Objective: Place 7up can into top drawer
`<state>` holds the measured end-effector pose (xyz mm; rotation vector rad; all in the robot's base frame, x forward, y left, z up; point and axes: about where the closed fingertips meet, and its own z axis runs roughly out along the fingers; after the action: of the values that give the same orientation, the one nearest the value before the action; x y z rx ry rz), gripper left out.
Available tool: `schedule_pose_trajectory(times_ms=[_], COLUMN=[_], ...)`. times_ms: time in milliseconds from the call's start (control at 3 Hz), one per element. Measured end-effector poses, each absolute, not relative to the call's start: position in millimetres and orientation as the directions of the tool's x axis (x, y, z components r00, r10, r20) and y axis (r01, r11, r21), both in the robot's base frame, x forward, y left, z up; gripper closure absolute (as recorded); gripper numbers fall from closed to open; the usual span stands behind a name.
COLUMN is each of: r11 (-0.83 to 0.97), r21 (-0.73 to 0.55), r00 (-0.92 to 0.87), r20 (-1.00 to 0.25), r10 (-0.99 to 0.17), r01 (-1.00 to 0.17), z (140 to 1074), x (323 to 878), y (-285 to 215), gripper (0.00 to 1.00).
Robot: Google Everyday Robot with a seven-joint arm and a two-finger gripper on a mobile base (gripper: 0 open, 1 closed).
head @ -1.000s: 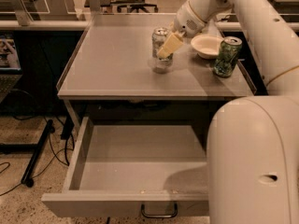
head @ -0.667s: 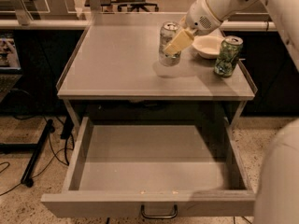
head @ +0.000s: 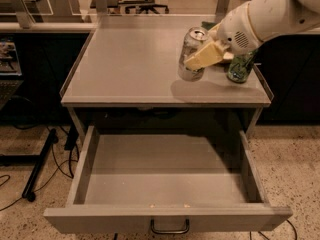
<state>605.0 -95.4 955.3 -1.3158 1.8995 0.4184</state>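
The 7up can (head: 191,49), silver with a silver top, is held upright and lifted above the grey tabletop (head: 130,64), its shadow below it. My gripper (head: 200,57) is shut on the can, with a cream finger (head: 206,55) across its right side. The white arm comes in from the upper right. The top drawer (head: 165,184) stands pulled fully open below the tabletop, empty, with its flat front panel and dark handle (head: 170,228) nearest the camera.
An all-green can (head: 240,66) stands at the right edge of the tabletop, partly behind the arm. The bowl seen before is hidden by the arm. Cables and a stand leg (head: 40,164) lie on the floor at the left. Chairs stand at the back.
The gripper has lifted the 7up can off the tabletop and carried it a little toward the front. The arm has swung out of the lower right, uncovering the drawer.
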Motion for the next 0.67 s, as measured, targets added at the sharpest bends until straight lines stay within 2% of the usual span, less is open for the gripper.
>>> schedule_pose_trajectory(times_ms=[667], r11=[0.562], r21=[-0.193], r00=[-0.165], r20=[-0.836], r10=[-0.524], r01=[-0.804], z=[958.8], x=[524.9], y=[-85.8], gripper=[1.00])
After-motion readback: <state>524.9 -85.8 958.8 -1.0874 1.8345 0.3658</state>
